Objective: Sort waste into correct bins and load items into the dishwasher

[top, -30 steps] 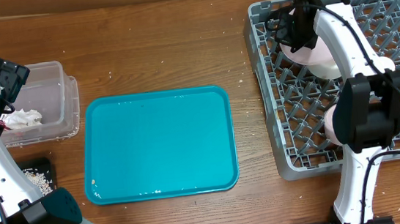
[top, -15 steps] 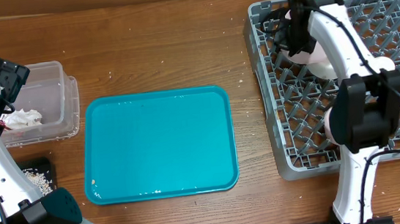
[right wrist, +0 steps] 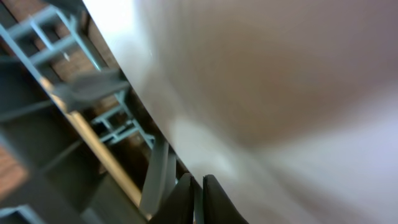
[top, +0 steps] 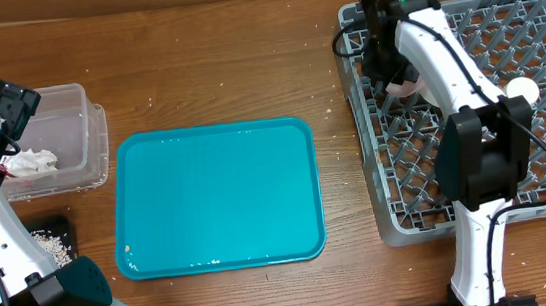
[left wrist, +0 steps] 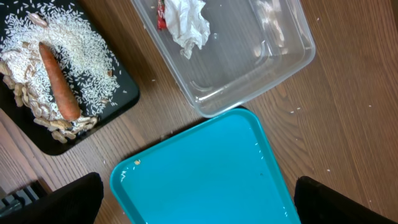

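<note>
Two tools, only one matters here. The right tool (right wrist: 199,186) sits at the upper left corner of the large square grey plastic dish rack (top: 421,229), hard against a pale pink round dish (right wrist: 280,93) that fills most of the right wrist view, blurred. Its fingers are nearly together at the bottom of that frame with a pale sliver between them. Probably pinched on the dish rim, but too blurred to be certain.

From overhead only a pale patch of the pink round dish (top: 405,88) shows, just under the right arm and inside the rack's upper left cells. Can't tell plate or bowl, nor which way its face leans against the pegs. A small white cup (top: 521,89) stands in the rack well to the right of the tool.

Key relation: dish directly below and touching the right tool, already within the rack. The next move looks like a seat-and-let-go, short and downward.

The left tool (left wrist: 196,186) is spread wide and holds nothing, far across the large teal serving tray (top: 217,194) on the left of the counter.

- In the clear plastic rectangular tub (left wrist: 292,62): crumpled white tissue (left wrist: 186,22), red shiny snack wrapper (left wrist: 161,15).
- On the flat black rectangular tray (left wrist: 121,99): orange sausage-like piece (left wrist: 59,81), loose white rice scraps (left wrist: 81,43).
</note>
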Controlling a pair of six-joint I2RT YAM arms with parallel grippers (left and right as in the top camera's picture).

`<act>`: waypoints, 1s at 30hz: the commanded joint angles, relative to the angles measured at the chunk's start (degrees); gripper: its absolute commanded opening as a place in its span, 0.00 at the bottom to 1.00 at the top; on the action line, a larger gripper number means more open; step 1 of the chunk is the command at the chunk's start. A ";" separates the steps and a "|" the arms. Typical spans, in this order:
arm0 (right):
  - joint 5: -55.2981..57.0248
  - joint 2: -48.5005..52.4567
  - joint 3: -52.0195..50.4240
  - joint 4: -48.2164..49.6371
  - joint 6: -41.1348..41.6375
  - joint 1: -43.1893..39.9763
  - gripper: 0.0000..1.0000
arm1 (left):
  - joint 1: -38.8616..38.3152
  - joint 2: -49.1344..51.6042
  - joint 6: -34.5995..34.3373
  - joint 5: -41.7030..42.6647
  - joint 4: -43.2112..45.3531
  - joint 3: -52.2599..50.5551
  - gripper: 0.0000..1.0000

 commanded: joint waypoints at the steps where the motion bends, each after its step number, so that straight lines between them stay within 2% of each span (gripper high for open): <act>1: -4.98 -8.70 10.08 -3.89 0.07 0.72 0.19 | -0.55 0.28 -0.35 -0.74 -0.11 0.04 1.00; 3: -5.64 -12.11 14.84 -8.04 -0.15 0.72 0.32 | -0.55 0.28 -0.35 -0.74 -0.11 0.04 1.00; 4: -5.60 -14.03 17.05 -10.29 -0.17 0.72 0.44 | -0.55 0.28 -0.35 -0.74 -0.11 0.04 1.00; 5: -5.60 -15.76 18.69 -12.07 -0.35 0.72 0.50 | -0.55 0.28 -0.35 -0.74 -0.11 0.04 1.00; 7: -5.57 -19.65 20.92 -15.34 -1.49 0.72 0.77 | -0.55 0.28 -0.35 -0.74 -0.11 0.04 1.00; 9: -5.57 -24.57 21.44 -18.88 -1.42 0.72 0.86 | -0.55 0.28 -0.35 -0.74 -0.11 0.04 1.00; 10: -5.55 -26.56 21.44 -20.57 -1.42 0.74 0.97 | -0.55 0.28 -0.35 -0.74 -0.11 0.04 1.00; 11: -5.95 -28.37 21.11 -20.65 -2.19 0.74 1.00 | -0.55 0.28 -0.35 -0.74 -0.11 0.04 1.00; 16: -7.80 -38.77 14.71 -20.65 -3.15 0.83 1.00 | -0.55 0.28 -0.35 -0.74 -0.11 0.04 1.00; 24: -8.20 -56.13 -12.17 -20.63 2.29 0.83 1.00 | -0.55 0.28 -0.35 -0.74 -0.11 0.04 1.00; 30: -11.26 -62.64 -29.33 -20.63 2.23 0.83 1.00 | -0.55 0.28 -0.35 -0.74 -0.11 0.04 1.00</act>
